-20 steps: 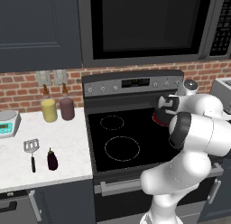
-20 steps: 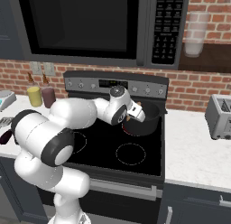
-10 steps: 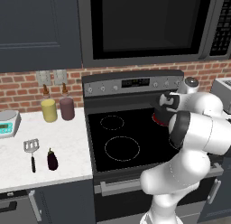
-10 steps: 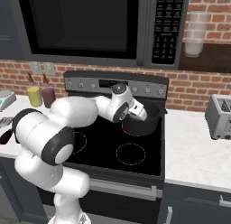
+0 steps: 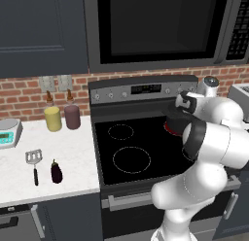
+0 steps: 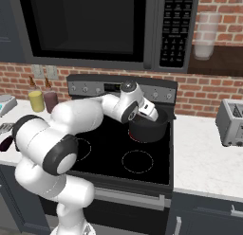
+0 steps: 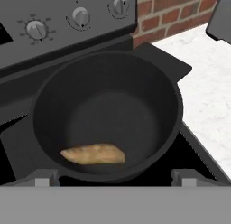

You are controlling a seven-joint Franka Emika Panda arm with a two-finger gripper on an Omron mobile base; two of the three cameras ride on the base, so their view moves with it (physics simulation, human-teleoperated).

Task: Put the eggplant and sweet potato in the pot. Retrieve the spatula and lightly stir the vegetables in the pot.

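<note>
The pot (image 7: 108, 114) serves as the landmark: it sits on the back right burner of the stove (image 5: 141, 147), just in front of the control panel (image 7: 67, 20) and beside the white counter (image 7: 212, 83) on its right.

The gripper (image 6: 148, 111) hangs over the pot's near rim, seen from the right base view just above the pot (image 6: 149, 127), and from the left base view the hand (image 5: 187, 103) is above the same burner. In the hand view the two finger tips (image 7: 43, 177) stand wide apart at the bottom, one at each side of the pot's near edge, with nothing between them; the gripper is spread and holds nothing.

The sweet potato (image 7: 93, 154) lies flat on the pot's floor, against the near wall and a little to the left of the middle, directly ahead of and below the fingers, not touching them.

The eggplant (image 5: 56, 171) lies well away from the pot, on the counter (image 5: 48, 152) to the left of the stove, near the front edge. The spatula (image 5: 34, 163) lies just beside it on its left, head pointing toward the wall, handle toward the front edge; the two do not touch. Both are well apart from the gripper, across the whole width of the stove.

Farther back on that left counter, against the brick wall, stand a yellow jar (image 5: 52, 117) and a maroon jar (image 5: 72, 116), side by side. A toaster (image 6: 230, 121) stands on the counter to the right of the pot.
</note>
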